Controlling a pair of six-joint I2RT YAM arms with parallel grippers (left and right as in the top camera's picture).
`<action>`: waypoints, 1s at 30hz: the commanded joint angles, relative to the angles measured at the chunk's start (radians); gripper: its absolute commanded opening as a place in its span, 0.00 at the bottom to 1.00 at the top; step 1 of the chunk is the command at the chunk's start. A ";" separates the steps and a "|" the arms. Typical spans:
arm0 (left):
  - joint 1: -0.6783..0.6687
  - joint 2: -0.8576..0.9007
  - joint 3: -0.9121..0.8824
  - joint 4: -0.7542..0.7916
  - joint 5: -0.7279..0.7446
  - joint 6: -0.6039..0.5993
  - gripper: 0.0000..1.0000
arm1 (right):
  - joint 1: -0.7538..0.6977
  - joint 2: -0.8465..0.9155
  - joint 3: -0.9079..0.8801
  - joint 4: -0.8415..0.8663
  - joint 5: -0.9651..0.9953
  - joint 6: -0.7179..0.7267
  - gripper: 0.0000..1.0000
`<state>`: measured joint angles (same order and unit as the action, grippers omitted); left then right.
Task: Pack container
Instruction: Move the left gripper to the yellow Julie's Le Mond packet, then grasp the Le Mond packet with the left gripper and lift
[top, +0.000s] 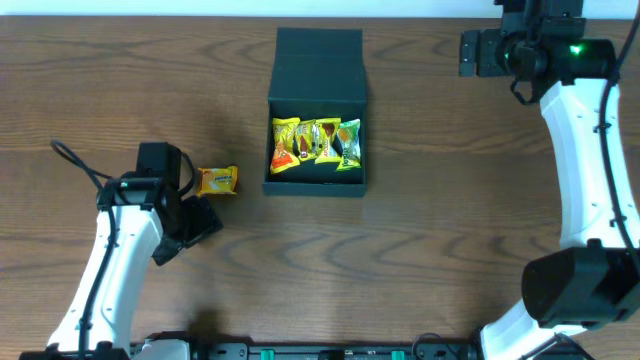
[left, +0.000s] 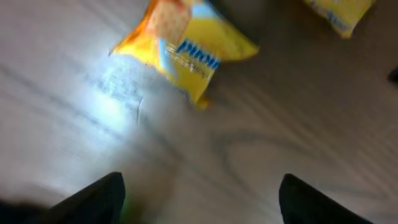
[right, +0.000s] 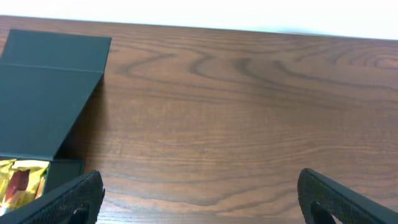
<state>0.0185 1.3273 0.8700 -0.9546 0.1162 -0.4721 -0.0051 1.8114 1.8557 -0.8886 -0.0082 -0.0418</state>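
The dark teal container (top: 316, 186) stands open at the table's middle, its flap lid (top: 318, 62) laid back. Several yellow and green snack packets (top: 315, 144) lie inside. It also shows at the left of the right wrist view (right: 43, 99). One loose yellow snack packet (top: 218, 180) lies on the table left of the container; it is blurred in the left wrist view (left: 186, 46). My left gripper (top: 190, 222) is open and empty just below-left of that packet, its fingertips apart (left: 202, 202). My right gripper (top: 470, 52) is open and empty at the far right (right: 199, 199).
The wooden table (top: 430, 200) runs to a white edge at the back (right: 249, 15). A black cable (top: 75, 160) trails by the left arm. Another yellow packet's corner (left: 345, 12) shows at the top right of the left wrist view.
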 joint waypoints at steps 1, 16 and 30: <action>-0.001 -0.005 -0.027 0.049 -0.097 -0.007 0.85 | -0.003 0.007 -0.004 0.002 -0.004 -0.020 0.99; -0.001 0.172 -0.030 0.170 -0.228 0.129 0.89 | -0.031 0.007 -0.004 -0.009 -0.004 -0.046 0.99; -0.001 0.286 -0.030 0.203 -0.209 0.189 0.66 | -0.033 0.007 -0.004 -0.008 -0.003 -0.053 0.99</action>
<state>0.0185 1.5993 0.8444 -0.7525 -0.0792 -0.2874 -0.0319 1.8114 1.8557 -0.8967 -0.0082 -0.0807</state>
